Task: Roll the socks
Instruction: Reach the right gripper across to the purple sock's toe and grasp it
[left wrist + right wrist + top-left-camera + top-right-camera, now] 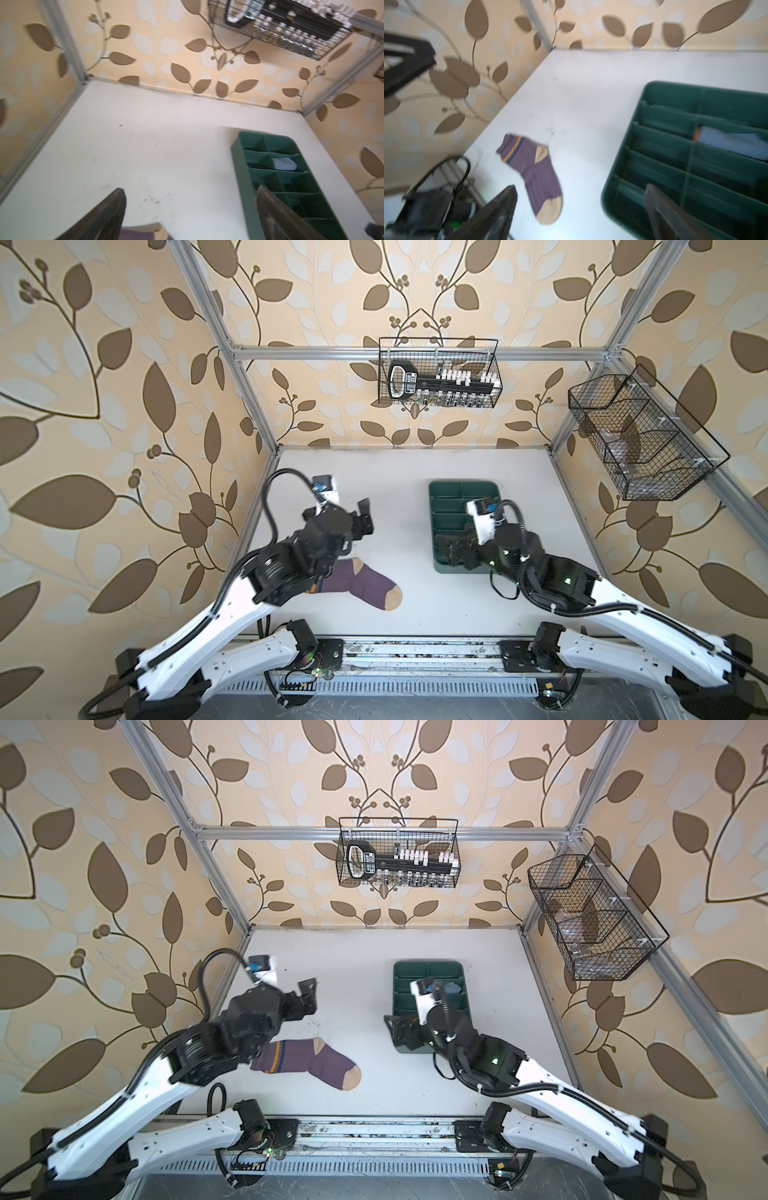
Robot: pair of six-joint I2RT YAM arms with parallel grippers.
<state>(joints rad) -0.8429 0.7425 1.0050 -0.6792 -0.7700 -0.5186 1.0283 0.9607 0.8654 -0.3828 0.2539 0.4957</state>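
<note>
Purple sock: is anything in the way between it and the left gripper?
No. Only bare table lies between the open left gripper and the purple sock. The tray sits off to one side.

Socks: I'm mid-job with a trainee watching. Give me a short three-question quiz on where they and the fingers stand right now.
1. True or false: the purple sock lies rolled up on the table.
2. Where is the grey-blue sock? A) beside the purple sock B) in a compartment of the green tray C) hanging off the table edge
3. What do the fingers of the left gripper and the right gripper hold?
Key: 1 false, it lies flat and unrolled. 2 B. 3 nothing; both stand open.
</note>
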